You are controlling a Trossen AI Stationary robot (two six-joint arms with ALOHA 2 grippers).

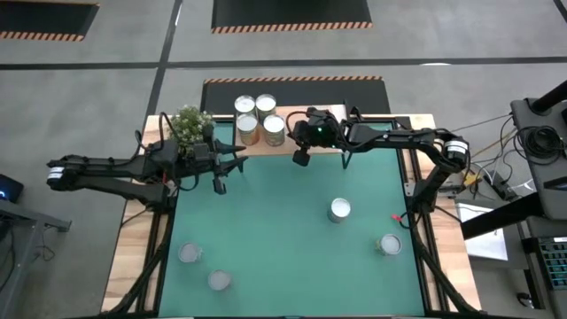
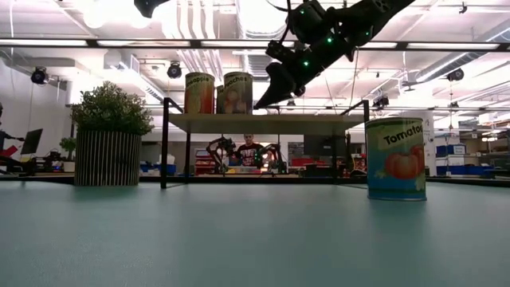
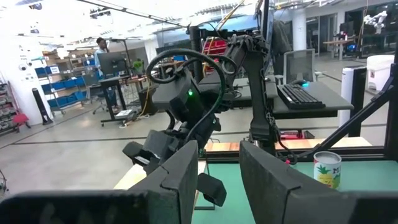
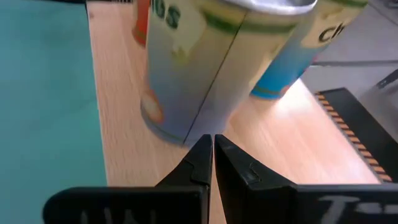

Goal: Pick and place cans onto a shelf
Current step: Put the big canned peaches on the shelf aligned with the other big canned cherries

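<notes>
The light-wood shelf (image 1: 312, 144) stands at the table's far edge, and several cans (image 1: 260, 118) stand upright on its left half; they also show in the low view (image 2: 237, 93). My right gripper (image 1: 300, 156) is shut and hangs slanting down and leftward over the shelf (image 2: 263, 123), just right of the nearest can (image 4: 186, 81). My left gripper (image 1: 226, 168) is open and empty, raised by the potted plant (image 1: 190, 124); its fingers show in the left wrist view (image 3: 217, 180). Other cans stand on the green table: one mid-right (image 1: 339, 210), one farther right (image 1: 390, 244), two near-left (image 1: 190, 254). My right gripper's shut fingertips (image 4: 208, 146) point at the foot of the nearest can's side wall (image 4: 177, 127), slanting down from the table's right. I cannot tell whether they touch it. The can stands upright on the shelf board.
The plant's slatted pot (image 2: 107, 158) stands left of the shelf. A tomato can (image 2: 394, 158) stands on the table toward its right. The shelf's right half (image 1: 328, 146) is bare wood. A black mat (image 1: 292, 84) lies beyond the far edge.
</notes>
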